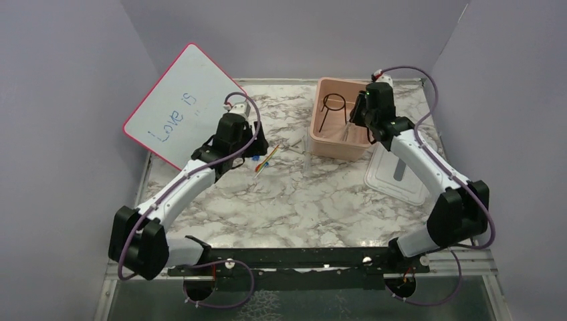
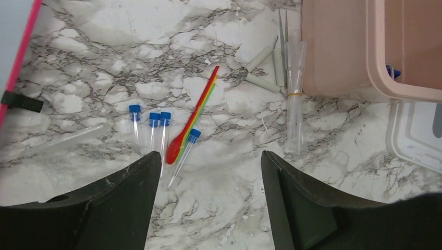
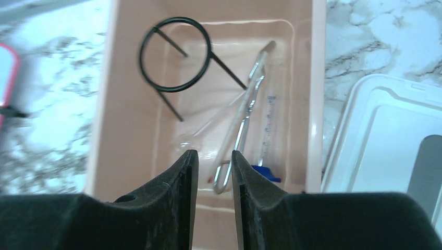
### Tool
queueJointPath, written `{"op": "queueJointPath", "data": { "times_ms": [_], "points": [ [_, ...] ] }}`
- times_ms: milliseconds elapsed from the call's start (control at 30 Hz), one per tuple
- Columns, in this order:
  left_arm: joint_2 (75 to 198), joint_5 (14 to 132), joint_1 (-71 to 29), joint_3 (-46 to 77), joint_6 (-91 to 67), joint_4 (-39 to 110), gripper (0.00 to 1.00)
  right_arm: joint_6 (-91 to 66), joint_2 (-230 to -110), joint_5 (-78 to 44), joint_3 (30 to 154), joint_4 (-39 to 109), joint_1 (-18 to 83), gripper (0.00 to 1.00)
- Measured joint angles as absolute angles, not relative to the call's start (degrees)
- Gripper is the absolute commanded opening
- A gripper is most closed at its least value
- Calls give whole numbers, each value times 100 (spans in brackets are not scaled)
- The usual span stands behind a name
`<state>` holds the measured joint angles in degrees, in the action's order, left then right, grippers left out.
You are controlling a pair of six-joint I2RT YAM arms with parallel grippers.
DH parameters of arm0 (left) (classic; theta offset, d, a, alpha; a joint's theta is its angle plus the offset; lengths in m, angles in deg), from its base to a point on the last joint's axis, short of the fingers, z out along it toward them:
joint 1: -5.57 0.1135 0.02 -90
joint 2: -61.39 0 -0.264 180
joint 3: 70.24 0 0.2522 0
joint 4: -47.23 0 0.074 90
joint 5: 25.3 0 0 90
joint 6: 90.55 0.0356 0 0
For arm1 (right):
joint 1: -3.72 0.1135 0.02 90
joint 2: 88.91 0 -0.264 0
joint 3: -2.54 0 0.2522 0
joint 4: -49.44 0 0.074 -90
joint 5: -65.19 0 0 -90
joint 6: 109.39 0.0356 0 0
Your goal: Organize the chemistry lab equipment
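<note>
My left gripper (image 2: 209, 156) hangs open over the marble, with nothing between its fingers. Just ahead of it lie several blue-capped vials (image 2: 164, 127) and a red-yellow rod with a spoon end (image 2: 194, 117). Farther off, a clear tube with a yellow band (image 2: 294, 99) and thin metal tweezers (image 2: 283, 31) lie by the pink tub (image 2: 333, 52). My right gripper (image 3: 213, 153) hovers above that tub (image 3: 130, 130), jaws a little apart and empty. Inside it lie the black ring stand (image 3: 227, 71), metal tongs (image 3: 244, 122) and a blue-capped graduated tube (image 3: 268, 120).
The pink-rimmed whiteboard (image 1: 180, 100) leans at the back left, close to my left arm. A white lid (image 1: 394, 177) lies right of the tub. Short white sticks (image 2: 262, 82) sit near the banded tube, and a clear pipette (image 2: 68, 140) lies at the left.
</note>
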<state>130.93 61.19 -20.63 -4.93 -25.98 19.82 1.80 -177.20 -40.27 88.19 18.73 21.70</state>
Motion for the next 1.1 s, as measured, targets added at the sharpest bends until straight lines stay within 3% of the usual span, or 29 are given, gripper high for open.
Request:
{"op": "queueJointPath", "data": {
  "times_ms": [467,1100],
  "points": [
    [16050,7328,-2159,1433,-2412,1650,57,597,-15725,-2178,7442,1624,2170,33],
    [18391,7306,-2402,3308,-983,1711,42,809,-14844,-1757,6787,1368,2170,32]
  ]
}}
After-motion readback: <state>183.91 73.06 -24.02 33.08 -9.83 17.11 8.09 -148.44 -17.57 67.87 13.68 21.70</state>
